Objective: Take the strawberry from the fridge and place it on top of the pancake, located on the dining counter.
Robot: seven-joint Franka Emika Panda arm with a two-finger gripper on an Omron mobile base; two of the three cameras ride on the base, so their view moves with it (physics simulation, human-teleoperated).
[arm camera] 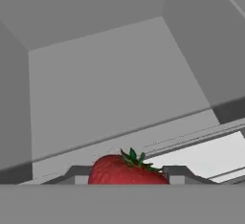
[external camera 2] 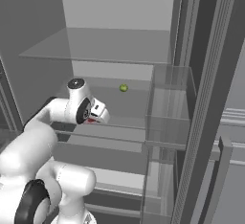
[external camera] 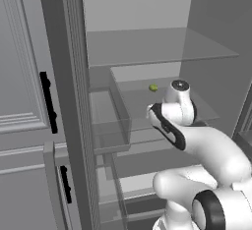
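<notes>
The fridge (external camera 2: 115,7) stands open, light grey inside with glass shelves (external camera: 157,47). My arm reaches in over the middle shelf. In the hand view the strawberry (arm camera: 125,170), bright red with a green leafy cap, sits between my gripper's (arm camera: 127,177) two dark fingertips (arm camera: 76,174), which press against its sides. From the right base view a bit of the red strawberry (external camera 2: 91,120) shows under the gripper (external camera 2: 94,118), just above the shelf. The pancake and the dining counter are out of view.
A small yellow-green round fruit (external camera: 153,88) (external camera 2: 123,88) lies farther back on the same shelf. Clear door bins (external camera: 110,121) (external camera 2: 167,122) flank the opening. A panelled grey cabinet (external camera: 24,76) with black handles stands at the left.
</notes>
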